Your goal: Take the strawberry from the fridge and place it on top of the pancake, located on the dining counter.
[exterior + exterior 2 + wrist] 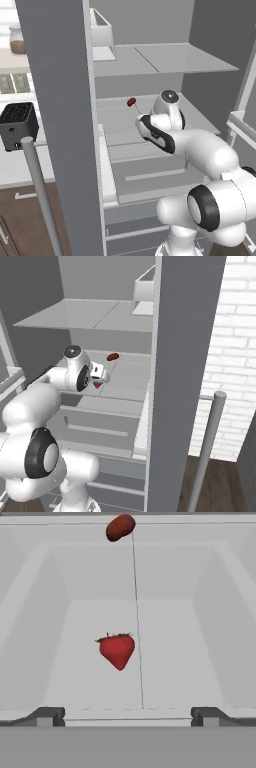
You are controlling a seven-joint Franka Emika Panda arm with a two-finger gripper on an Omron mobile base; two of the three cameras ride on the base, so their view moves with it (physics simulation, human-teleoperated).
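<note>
Fingertips (47,716) spread wide at the near edge of the hand view, hand (128,717) released and holding nothing. Straight ahead between the tips, not touched: strawberry (117,651) on a pale fridge shelf (190,657), point toward the hand. Farther ahead along the same shelf, well beyond the strawberry: darker maroon fruit (120,527). Fridge (60,125) doors open, hand reaching inside above the shelf.

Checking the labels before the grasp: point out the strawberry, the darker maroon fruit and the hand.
strawberry (117,651), hand view, middle of its red body.
darker maroon fruit (120,527), hand view, centre of its oval body.
hand (128,716), hand view, midway between its two dark fingertips, open.
</note>
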